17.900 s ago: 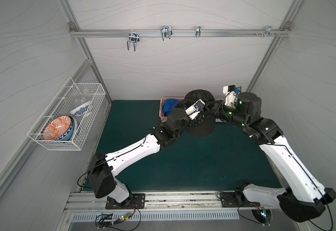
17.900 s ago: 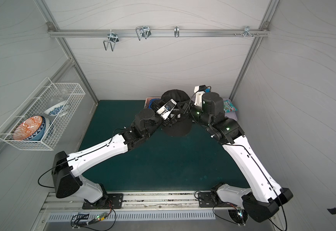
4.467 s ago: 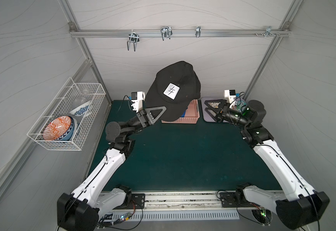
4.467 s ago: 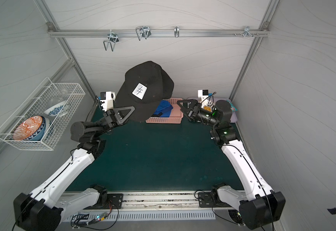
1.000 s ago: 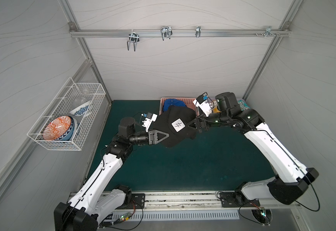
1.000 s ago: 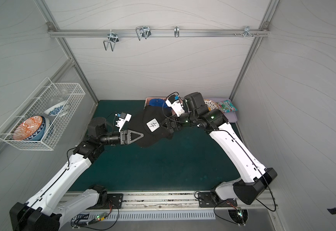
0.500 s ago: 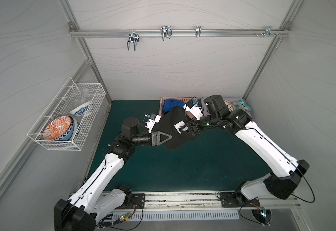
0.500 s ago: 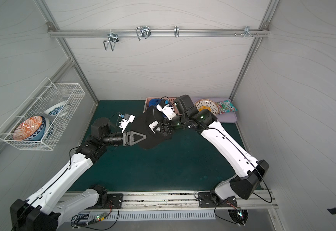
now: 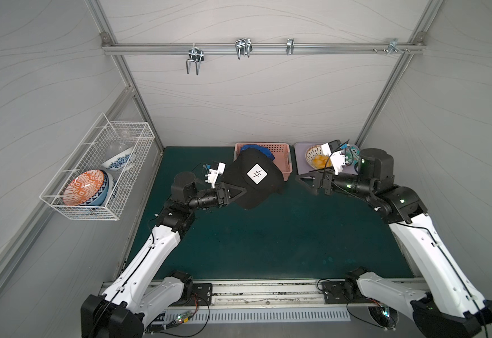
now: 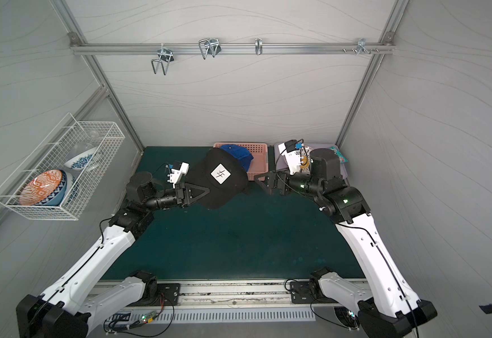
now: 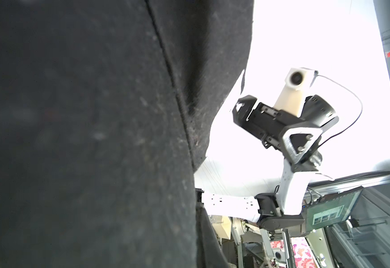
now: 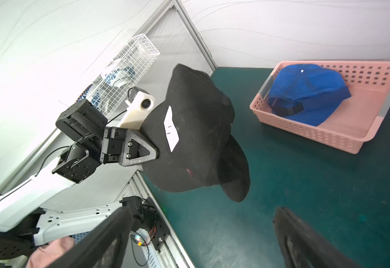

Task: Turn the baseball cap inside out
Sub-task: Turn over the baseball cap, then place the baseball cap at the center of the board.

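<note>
Above the surface, toward its back edge: noted left claw (image 9: 242,192) clenched on black baseball cap (image 9: 265,190), hanging clear. Right of it, noted right claw (image 9: 305,184) released, empty, apart from cap. Judged not yet inverted; next calls for pushing crown through with rim pinned.

A pink basket (image 9: 287,164) is sitting at the back of the green mat (image 9: 268,240), holding a blue cap (image 9: 263,150). Just beside it a lavender tray (image 9: 299,159) is carrying a small bowl (image 9: 315,158) of orange pieces. Well apart from the basket, a wire rack (image 9: 86,209) is hanging on the side wall, holding patterned bowls (image 9: 83,187).
</note>
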Available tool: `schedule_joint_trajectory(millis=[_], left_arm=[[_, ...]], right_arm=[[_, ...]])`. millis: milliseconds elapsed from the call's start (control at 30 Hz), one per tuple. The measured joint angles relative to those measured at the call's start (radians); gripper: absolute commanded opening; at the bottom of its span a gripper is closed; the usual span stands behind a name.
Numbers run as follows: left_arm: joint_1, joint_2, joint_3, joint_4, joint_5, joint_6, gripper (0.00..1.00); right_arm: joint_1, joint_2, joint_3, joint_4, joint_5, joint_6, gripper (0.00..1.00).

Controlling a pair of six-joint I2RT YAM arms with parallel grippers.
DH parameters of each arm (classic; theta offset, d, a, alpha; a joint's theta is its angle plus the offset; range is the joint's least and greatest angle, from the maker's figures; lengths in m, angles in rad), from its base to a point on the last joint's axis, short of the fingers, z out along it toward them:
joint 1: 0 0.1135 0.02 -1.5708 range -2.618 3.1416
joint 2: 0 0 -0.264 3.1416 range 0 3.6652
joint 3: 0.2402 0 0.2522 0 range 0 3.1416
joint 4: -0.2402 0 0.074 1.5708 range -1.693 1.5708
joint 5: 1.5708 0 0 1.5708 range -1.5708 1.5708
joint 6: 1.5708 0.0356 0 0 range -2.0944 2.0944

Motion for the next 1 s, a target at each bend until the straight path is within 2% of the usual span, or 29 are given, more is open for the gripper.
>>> schedule_joint_trajectory(millis=[167, 267, 500, 633, 833, 1000], left_arm=[[-0.009, 0.007, 0.006, -0.057, -0.023, -0.045, 0.0], [-0.057, 0.045, 0.009, -0.103, -0.065, -0.039, 0.0], [-0.275, 0.332, 0.107, -0.12, -0.132, 0.017, 0.0], [-0.333, 0.448, 0.174, -0.069, -0.119, 0.072, 0.0], [-0.284, 0.565, 0.148, -0.061, -0.016, 0.293, 0.0], [-0.199, 0.681, 0.08, -0.183, 0.03, 0.486, 0.0]], right_arm=[[-0.095, -0.014, -0.114, 0.025, 0.003, 0.074, 0.99], [-0.185, -0.034, -0.138, 0.007, 0.037, 0.084, 0.99], [-0.338, -0.099, -0.164, -0.044, 0.106, 0.069, 0.99], [-0.386, -0.113, -0.166, -0.059, 0.106, 0.052, 0.99], [-0.402, -0.114, -0.193, -0.056, 0.082, 0.048, 0.99], [-0.402, -0.105, -0.208, -0.047, 0.044, 0.034, 0.99]])
